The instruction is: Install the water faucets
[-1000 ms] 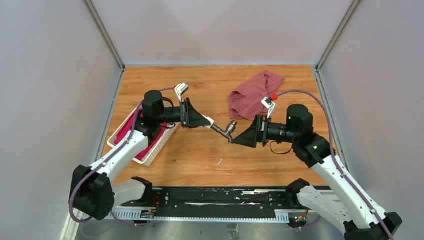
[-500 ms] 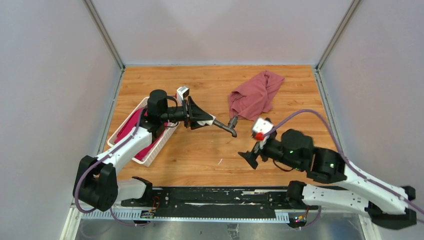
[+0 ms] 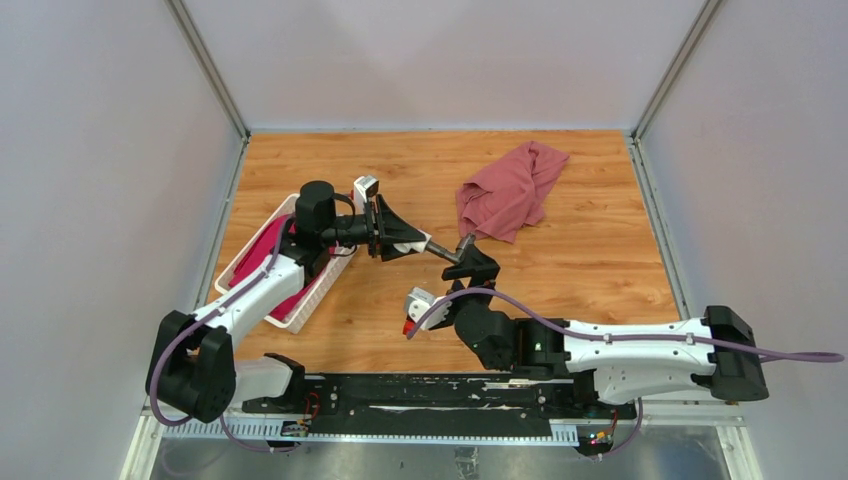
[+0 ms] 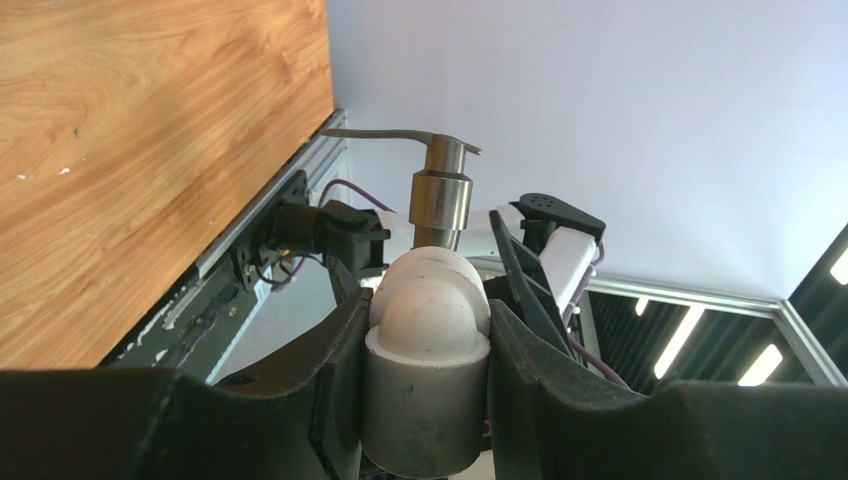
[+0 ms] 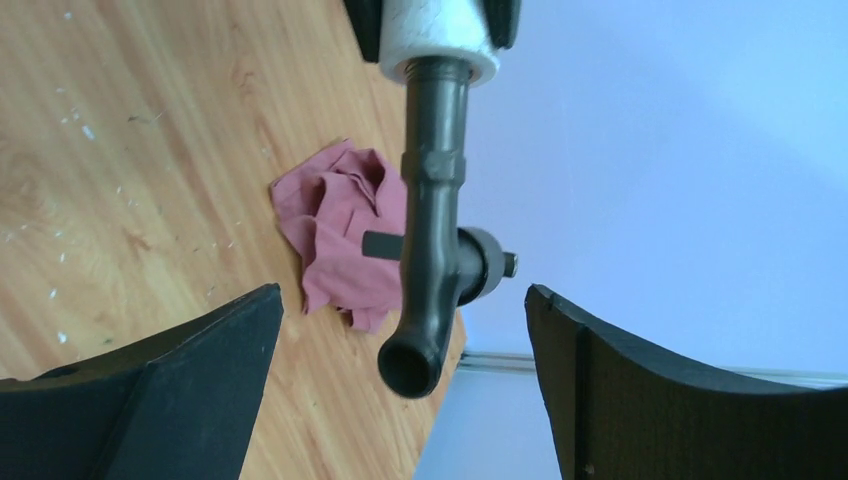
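Right gripper (image 5: 395,295) swung in, wide, seemingly straddling tap (image 5: 432,200); left gripper (image 4: 428,300) holds fitting (image 4: 425,390).

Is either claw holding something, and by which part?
The left gripper clamps the white fitting by its sides; the tap sticks out of it. The right gripper is open, holding nothing.

The dark grey tap (image 3: 456,252) is near the middle of the top view. One end is pushed into the small round white fitting (image 3: 424,243). In the right wrist view the tap points down, with its round open mouth at the bottom.
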`<state>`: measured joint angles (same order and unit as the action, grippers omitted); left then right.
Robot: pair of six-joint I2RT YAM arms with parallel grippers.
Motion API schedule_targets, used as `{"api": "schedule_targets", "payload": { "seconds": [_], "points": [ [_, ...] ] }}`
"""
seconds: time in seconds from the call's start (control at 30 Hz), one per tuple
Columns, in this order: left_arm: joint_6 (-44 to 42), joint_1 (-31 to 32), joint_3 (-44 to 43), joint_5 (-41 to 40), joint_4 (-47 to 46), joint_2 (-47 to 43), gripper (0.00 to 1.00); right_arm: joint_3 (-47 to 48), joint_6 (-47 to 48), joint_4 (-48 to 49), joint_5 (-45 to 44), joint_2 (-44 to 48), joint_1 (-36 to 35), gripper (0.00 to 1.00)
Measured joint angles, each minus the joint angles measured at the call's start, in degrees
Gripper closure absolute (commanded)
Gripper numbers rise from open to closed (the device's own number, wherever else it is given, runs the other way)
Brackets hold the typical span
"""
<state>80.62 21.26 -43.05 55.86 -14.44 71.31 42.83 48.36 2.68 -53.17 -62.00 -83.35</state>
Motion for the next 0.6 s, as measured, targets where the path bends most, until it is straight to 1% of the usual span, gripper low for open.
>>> {"api": "schedule_targets", "payload": {
  "seconds": [0.1, 0.2, 0.33, 0.37, 0.4, 0.43, 0.47, 0.5, 0.6],
  "points": [
    [0.0, 0.0, 0.0, 0.0, 0.0, 0.0, 1.00, 0.0, 3.4, 5.6, -1.2, -2.1, 1.0, 0.29],
    [0.0, 0.0, 0.0, 0.1, 0.0, -0.1, 1.00, 0.1, 4.7, 8.1, -1.3, -2.6, 2.3, 0.42],
    [-0.1, 0.0, 0.0, 0.3, 0.0, -0.3, 1.00, 0.9, 3.0, 7.3, -0.4, -2.2, 3.8, 0.58],
    [-0.1, 0.0, 0.0, 0.4, 0.0, -0.3, 1.00, 1.2, 1.9, 6.4, 0.3, -1.8, 4.2, 0.67],
    [-0.1, 0.0, 0.0, 0.4, -0.1, -0.4, 1.00, 1.7, 0.5, 5.2, 1.3, -1.4, 4.5, 0.72],
    [-0.1, 0.0, 0.0, 0.4, -0.3, -0.4, 1.00, 2.1, -0.9, 3.9, 2.2, -1.0, 4.7, 0.87],
    [-0.3, 0.0, 0.0, 0.5, -0.5, -0.5, 1.00, 2.6, -2.8, 2.1, 3.6, -0.4, 4.9, 0.97],
    [-0.5, -0.1, 0.0, 0.7, -0.5, -0.6, 1.00, 3.3, -4.9, -0.2, 5.0, 0.1, 5.2, 1.00],
    [-2.1, -0.1, -0.1, 1.9, -0.9, -0.9, 1.00, 5.5, -10.7, -5.9, 9.6, 1.5, 6.2, 1.00]
  ]
}}
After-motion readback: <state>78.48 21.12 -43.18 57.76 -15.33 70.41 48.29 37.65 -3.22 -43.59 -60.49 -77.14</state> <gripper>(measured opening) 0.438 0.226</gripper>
